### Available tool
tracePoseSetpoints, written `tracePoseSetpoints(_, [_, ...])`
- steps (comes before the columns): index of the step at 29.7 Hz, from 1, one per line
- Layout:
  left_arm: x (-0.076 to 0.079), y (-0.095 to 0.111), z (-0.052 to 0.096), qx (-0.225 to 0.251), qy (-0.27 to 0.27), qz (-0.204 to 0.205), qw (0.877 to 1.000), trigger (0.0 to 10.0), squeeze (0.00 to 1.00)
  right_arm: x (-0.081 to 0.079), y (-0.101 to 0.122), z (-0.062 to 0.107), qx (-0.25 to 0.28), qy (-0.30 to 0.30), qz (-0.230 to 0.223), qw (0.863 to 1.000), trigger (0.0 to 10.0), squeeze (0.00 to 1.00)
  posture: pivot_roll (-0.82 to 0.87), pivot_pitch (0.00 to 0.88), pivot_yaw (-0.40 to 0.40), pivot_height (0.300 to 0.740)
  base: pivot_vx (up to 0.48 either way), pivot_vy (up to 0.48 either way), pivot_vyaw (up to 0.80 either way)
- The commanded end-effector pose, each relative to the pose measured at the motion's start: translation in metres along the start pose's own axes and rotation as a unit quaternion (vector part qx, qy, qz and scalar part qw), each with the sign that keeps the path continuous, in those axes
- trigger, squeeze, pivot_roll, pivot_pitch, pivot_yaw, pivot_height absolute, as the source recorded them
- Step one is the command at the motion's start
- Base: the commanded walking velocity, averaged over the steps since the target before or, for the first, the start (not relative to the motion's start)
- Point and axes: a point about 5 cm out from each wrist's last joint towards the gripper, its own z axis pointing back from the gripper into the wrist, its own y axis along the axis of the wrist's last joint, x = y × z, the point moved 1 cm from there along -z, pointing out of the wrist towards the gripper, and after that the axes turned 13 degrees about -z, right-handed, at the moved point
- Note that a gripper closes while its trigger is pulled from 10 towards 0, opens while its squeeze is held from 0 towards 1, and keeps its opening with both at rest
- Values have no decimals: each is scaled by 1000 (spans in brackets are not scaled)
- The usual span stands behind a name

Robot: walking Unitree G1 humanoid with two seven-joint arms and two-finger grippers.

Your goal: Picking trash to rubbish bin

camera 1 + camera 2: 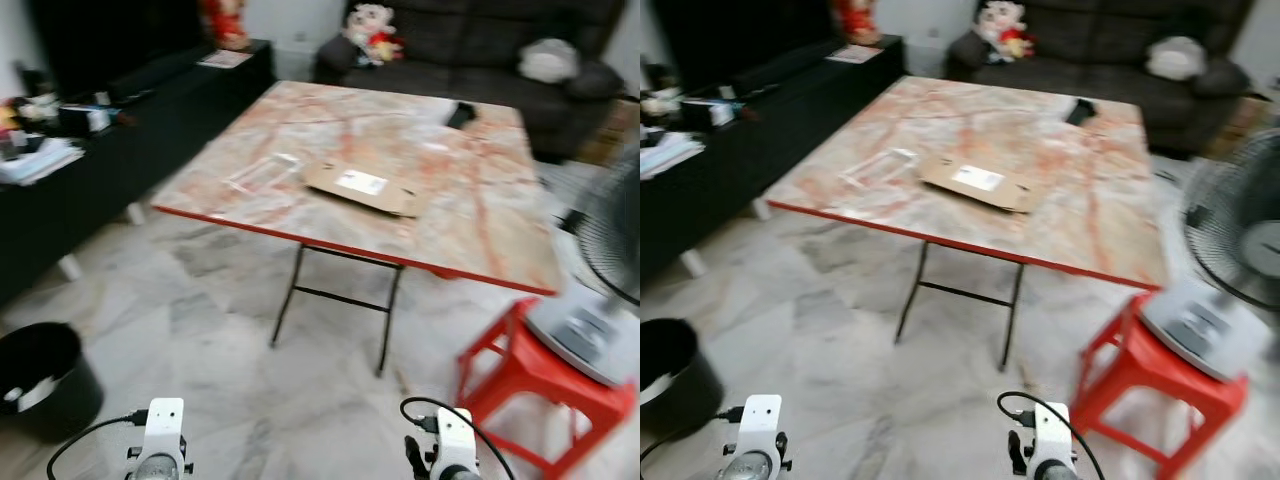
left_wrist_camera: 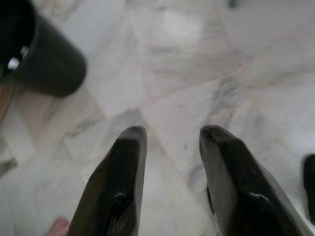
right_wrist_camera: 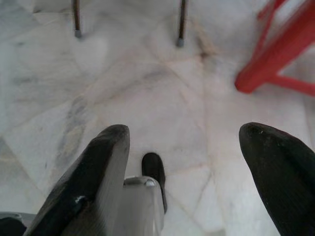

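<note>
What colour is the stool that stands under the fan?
The plastic stool is red; the left eye view shows it best, below the fan.

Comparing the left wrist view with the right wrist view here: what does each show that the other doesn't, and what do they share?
The left wrist view has the black rubbish bin standing on the floor beyond the open left gripper. The right wrist view has the table's two thin metal legs and the red stool beyond the widely open right gripper. Both share the pale marble floor, and neither gripper holds anything.
</note>
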Motion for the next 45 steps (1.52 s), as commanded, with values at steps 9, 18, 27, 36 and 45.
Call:
tracePoseSetpoints(9, [-1,0,0,2,-1,3,1000,10000,0,-1,6,-1,8,2,5,1000,10000,0,-43,0,-20,740,0,0,-800])
tracePoseSetpoints(18, [-1,-1,0,0,-1,-9,1000,10000,0,-1,5,-1,6,2,4,1000,10000,0,-44,0,-15,740,0,0,-800])
tracePoseSetpoints(27, [0,14,-2,33,-8,-31,999,10000,0,-6,12,-2,22,11,1,1000,10000,0,-42,0,-16,740,0,0,-492])
tracePoseSetpoints(36, [16,80,2,196,-18,-142,970,10000,0,-22,44,-7,80,48,16,995,10000,0,-35,0,-21,740,0,0,0])
tracePoseSetpoints(45, [19,183,27,378,-2,-35,925,10000,0,-63,135,1,263,130,33,956,10000,0,-39,3,-21,740,0,0,0])
